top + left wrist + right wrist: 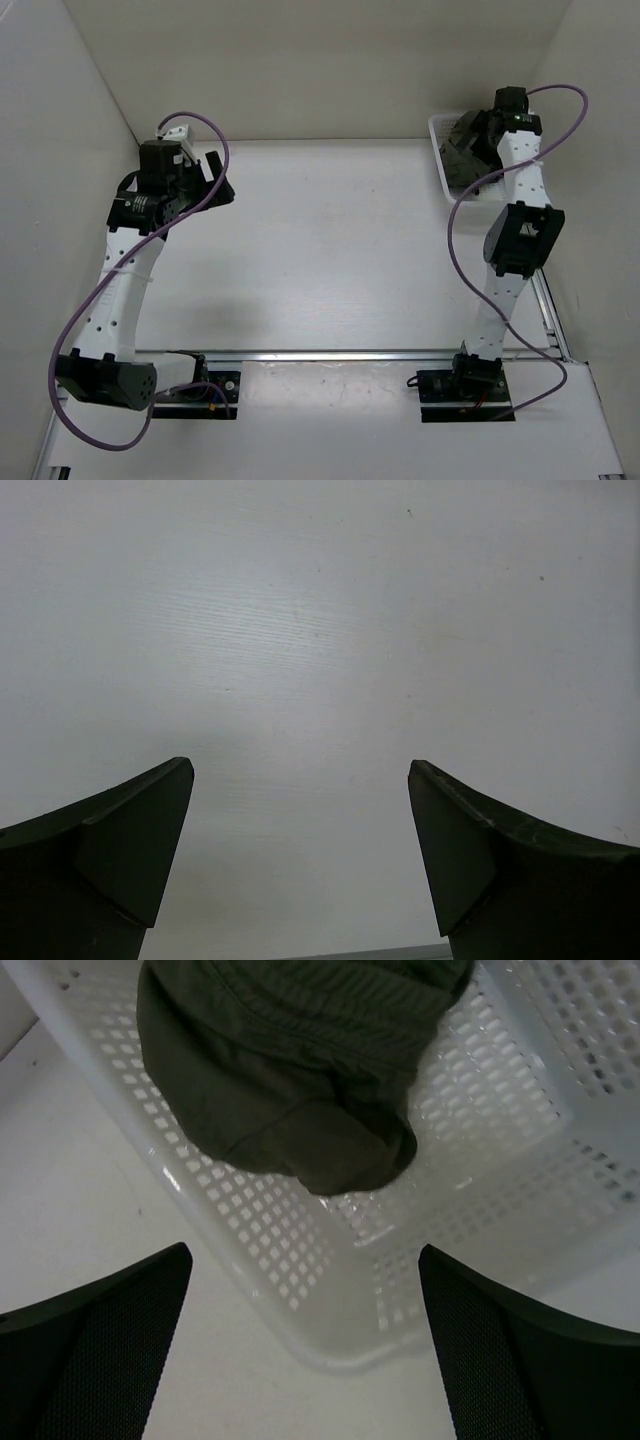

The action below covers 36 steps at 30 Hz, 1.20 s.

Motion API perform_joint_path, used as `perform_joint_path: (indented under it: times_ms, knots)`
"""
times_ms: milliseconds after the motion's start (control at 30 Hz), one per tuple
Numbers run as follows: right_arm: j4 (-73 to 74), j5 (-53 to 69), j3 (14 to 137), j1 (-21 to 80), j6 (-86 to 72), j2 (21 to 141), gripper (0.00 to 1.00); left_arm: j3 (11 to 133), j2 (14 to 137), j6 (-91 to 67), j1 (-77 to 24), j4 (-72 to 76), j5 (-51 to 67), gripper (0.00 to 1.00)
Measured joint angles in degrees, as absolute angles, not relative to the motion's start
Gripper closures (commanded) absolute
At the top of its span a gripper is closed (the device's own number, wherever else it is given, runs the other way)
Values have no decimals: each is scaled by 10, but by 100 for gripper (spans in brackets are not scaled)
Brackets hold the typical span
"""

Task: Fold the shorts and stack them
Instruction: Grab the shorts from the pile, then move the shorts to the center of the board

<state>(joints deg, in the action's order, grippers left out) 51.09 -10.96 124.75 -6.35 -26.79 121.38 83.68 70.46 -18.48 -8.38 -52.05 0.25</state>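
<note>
Shorts [290, 1080] lie bunched in the white basket [270, 1250], upper right; right tool [303, 1260] hovers open, empty; folding not started.

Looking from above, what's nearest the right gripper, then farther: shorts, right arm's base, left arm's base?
1. Shorts, under the right gripper, far right corner.
2. Right arm's base, near right.
3. Left arm's base, near left.

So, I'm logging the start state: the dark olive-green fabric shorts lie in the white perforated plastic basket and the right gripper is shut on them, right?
Not quite: the right wrist view shows the right gripper open, holding nothing. The shorts do lie in the white basket.
</note>
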Motion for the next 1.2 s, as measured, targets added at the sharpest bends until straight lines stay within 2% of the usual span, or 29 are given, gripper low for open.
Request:
perform_joint_path:
  times_ms: [133, 200, 267, 300, 367, 567, 833, 1067, 1200]
  knots:
    - [509, -65, 1334, -82, -282, 1338, 0, 839, 721, -184, -85, -517, -1, 0]
    - [504, -43, 1368, -90, -290, 1389, 13, 842, 737, -184, -86, -517, -4, 0]
    - [496, -26, 1383, -97, -297, 1426, 38, 847, 754, -184, -86, -516, -7, 0]
    - [493, -19, 1384, -100, -300, 1440, 72, 850, 763, -184, -86, -516, -7, 0]
    - [491, -12, 1384, -103, -309, 1455, 98, 855, 777, -185, -86, -514, -8, 0]
    - [481, -42, 1340, -103, -317, 1400, 100, 880, 805, -185, -87, -513, -1, 0]
    - [474, -18, 1327, -71, -275, 1141, 100, 887, 810, -186, -87, -510, 25, 0]
    - [446, 42, 1350, 78, -242, 921, 100, 919, 789, -204, -86, -536, 24, 0]
    - [419, 62, 1257, 155, -237, 840, 99, 957, 787, -212, -85, -568, 16, 0]
